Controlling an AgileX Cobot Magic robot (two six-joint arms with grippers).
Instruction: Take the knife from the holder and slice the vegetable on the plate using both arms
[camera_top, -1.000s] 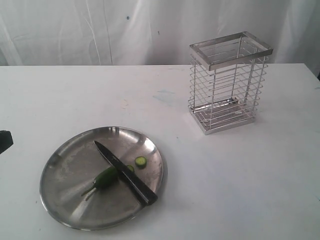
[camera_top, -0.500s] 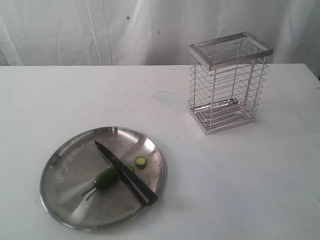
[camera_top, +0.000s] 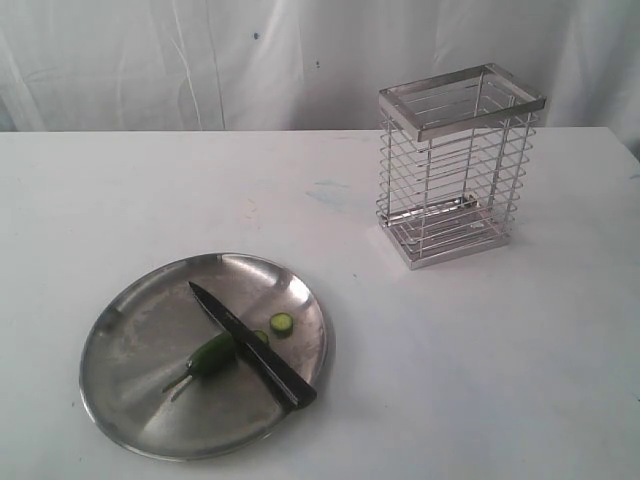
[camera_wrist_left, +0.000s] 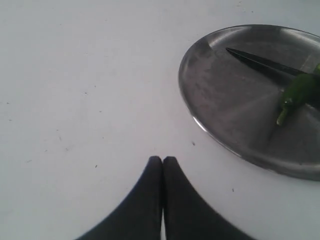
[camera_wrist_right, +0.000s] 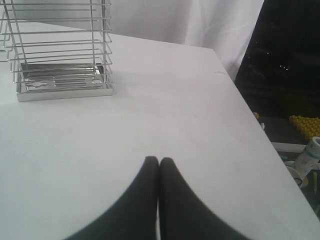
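Risk: plate (camera_top: 130, 370) is loose, so a nudge slides it. Knife (camera_top: 250, 345) lies across the chilli (camera_top: 210, 357) with its handle on the rim; a bump tips it off. Cut slice (camera_top: 282, 323) lies beside the blade.

Room: table (camera_top: 480, 350) is open between the plate and the empty holder (camera_top: 455, 165). Left gripper (camera_wrist_left: 162, 160) and right gripper (camera_wrist_right: 159, 161) are pressed together, holding nothing. The right one is near the table edge.
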